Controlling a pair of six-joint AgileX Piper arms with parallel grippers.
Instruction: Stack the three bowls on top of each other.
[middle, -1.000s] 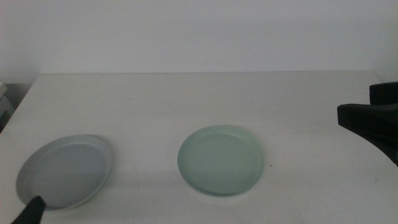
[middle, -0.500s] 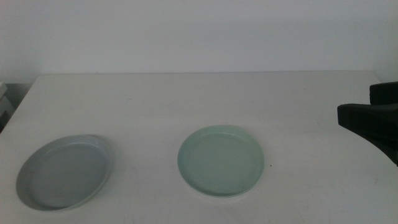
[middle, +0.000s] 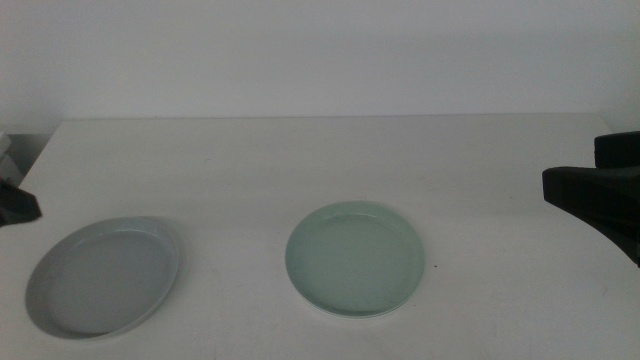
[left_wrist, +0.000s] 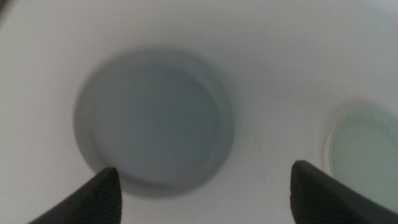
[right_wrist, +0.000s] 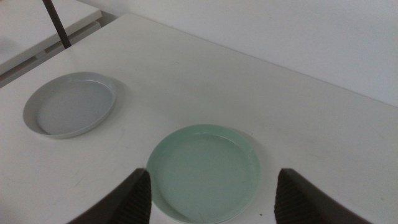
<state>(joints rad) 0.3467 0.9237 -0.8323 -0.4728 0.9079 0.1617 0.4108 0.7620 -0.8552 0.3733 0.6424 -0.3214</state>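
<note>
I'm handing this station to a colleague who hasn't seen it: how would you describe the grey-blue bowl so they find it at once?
Start from the white table and go to its near left corner. The grey-blue bowl lies there, a shallow round dish with a low rim, directly under the left gripper, whose jaws are spread wide. Its neighbour toward the middle, the pale green bowl, has the same shape but a minty tint.

Dim, flat light; blurred left-wrist view

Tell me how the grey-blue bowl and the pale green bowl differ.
The grey-blue bowl is grey-blue and lies near the table's left edge; the pale green bowl is green and lies near the middle. In the left wrist view the grey-blue bowl sits between the left gripper's open jaws, the green one off to the side. Both are shallow, round, upright and empty.
</note>
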